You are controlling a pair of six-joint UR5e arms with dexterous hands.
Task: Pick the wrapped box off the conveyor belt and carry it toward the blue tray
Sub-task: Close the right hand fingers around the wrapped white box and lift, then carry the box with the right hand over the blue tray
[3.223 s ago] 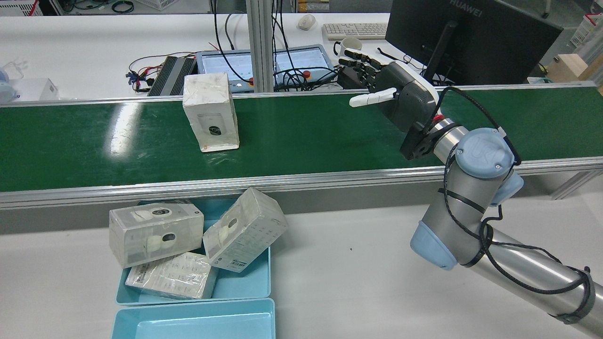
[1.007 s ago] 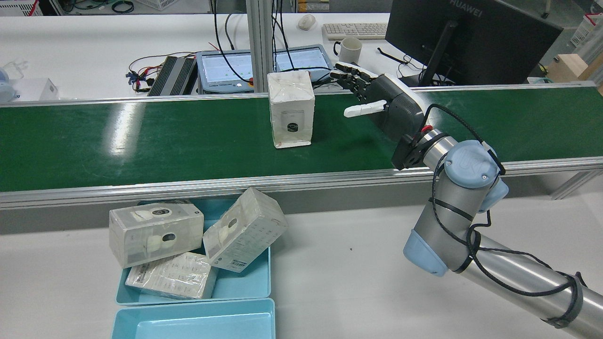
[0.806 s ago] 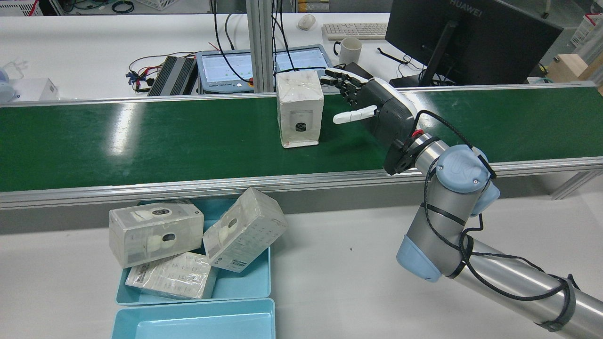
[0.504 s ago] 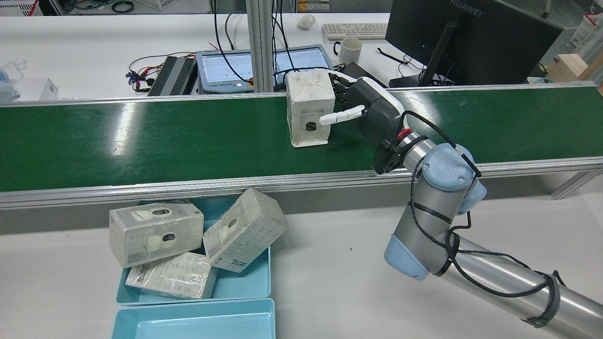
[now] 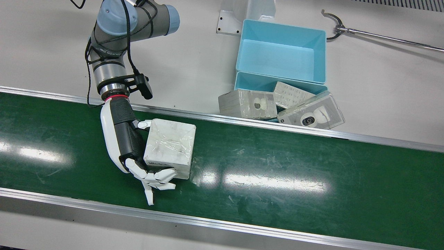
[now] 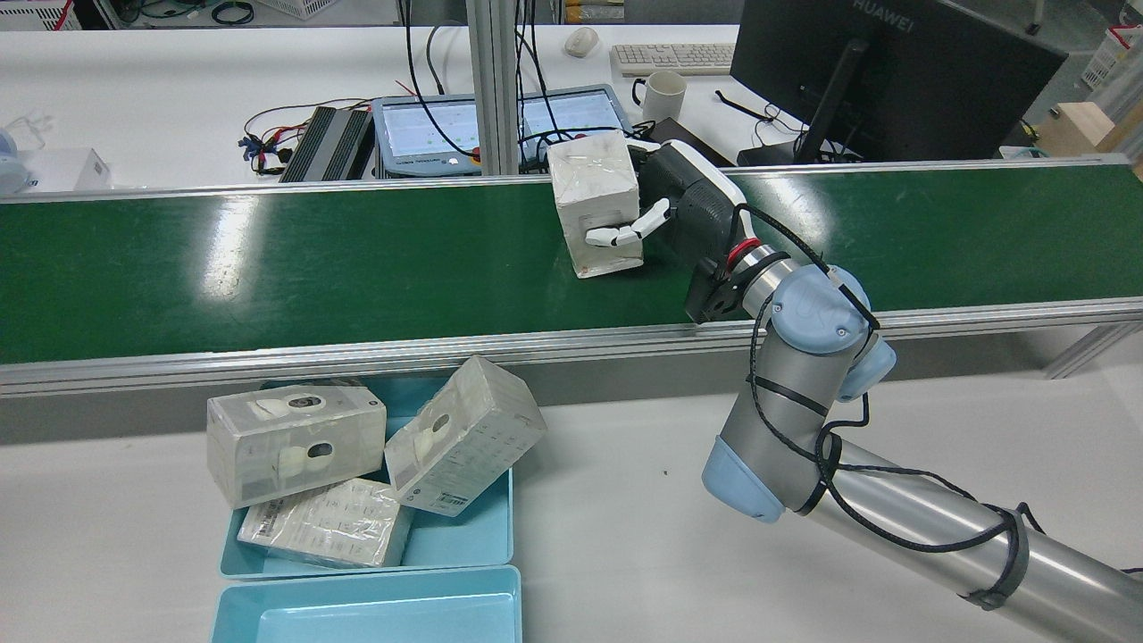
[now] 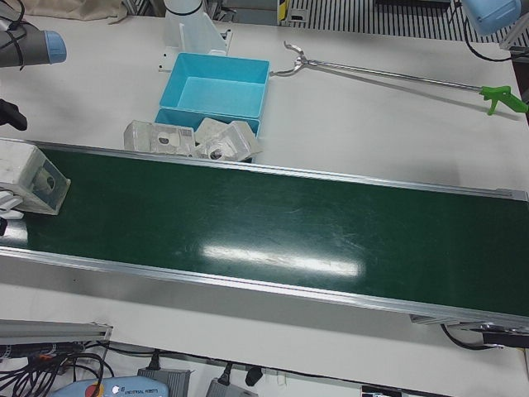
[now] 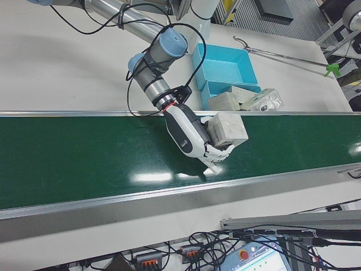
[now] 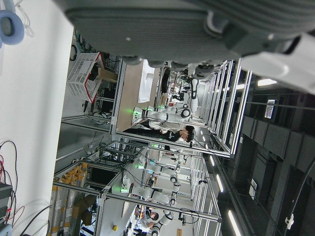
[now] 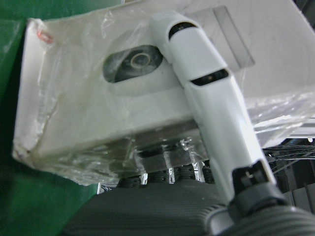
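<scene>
The wrapped box [image 5: 169, 147] is a white carton in clear film on the green conveyor belt [image 5: 277, 166]. My right hand [image 5: 125, 142] is shut on it, with its thumb across the near face and its fingers [image 5: 156, 177] round the far side. In the rear view the box [image 6: 596, 201] leans to the left in the hand [image 6: 688, 201]; I cannot tell whether it is off the belt. The right hand view shows the thumb [image 10: 206, 83] pressed on the box [image 10: 98, 113]. The blue tray [image 6: 455, 545] lies on the table before the belt. The left hand view shows part of the left hand and the lab beyond it.
Three wrapped boxes [image 6: 295, 442] are piled in the tray nearest the belt. A second blue tray [image 5: 281, 48] stands beside it. A long reach tool [image 5: 381, 34] lies on the table. A monitor [image 6: 884, 71] and a tablet [image 6: 500, 121] stand beyond the belt.
The box rode the belt to the right in the rear view. My right hand moved left to meet it and closed round it. The box now leans.
</scene>
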